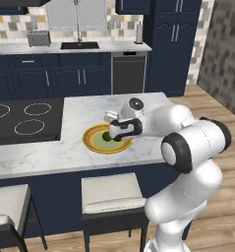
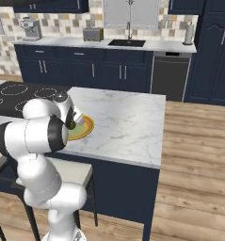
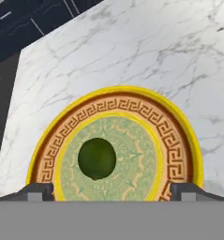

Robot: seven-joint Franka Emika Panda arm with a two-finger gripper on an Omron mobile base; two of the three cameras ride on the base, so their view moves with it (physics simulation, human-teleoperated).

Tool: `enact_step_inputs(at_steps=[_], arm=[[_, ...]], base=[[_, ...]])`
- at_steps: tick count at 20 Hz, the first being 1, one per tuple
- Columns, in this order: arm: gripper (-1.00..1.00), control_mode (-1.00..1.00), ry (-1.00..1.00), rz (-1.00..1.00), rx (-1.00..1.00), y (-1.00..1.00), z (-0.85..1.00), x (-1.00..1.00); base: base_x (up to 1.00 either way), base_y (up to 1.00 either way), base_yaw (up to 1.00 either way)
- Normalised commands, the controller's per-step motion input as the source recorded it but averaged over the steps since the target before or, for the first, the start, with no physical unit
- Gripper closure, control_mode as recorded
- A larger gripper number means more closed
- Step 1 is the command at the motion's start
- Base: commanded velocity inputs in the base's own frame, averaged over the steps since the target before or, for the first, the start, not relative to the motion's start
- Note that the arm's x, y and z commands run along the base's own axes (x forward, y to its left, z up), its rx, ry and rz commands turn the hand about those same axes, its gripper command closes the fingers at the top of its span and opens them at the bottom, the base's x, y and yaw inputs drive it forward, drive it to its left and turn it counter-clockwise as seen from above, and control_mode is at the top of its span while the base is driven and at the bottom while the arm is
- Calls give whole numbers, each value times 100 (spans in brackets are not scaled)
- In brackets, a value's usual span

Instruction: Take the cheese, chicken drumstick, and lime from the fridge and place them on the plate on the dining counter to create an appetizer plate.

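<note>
Hand view: lime (image 3: 97, 158) free on plate (image 3: 132, 105), tool (image 3: 111, 190) wide

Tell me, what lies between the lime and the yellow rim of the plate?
Only the plate's own patterned surface, bare of other food, surrounds the lime in the hand view.

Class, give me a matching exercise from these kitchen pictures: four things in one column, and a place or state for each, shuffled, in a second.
1. lime
2. plate
3. gripper
4. cooktop

A. black, set into the counter beside the plate
B. on the white marble counter
C. open, above the plate
D. on the plate's green centre

Pairs: 1-D, 2-B, 3-C, 4-A
</note>
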Motion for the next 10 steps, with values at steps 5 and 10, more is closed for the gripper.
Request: enact_step_inputs(at_steps=[5,10], arm=[[-100,-100,-7,16,18,-65,100,-16],[-100,-100,-9,19,1,-55,100,-45]], base=[[0,0,0],[0,0,0]])
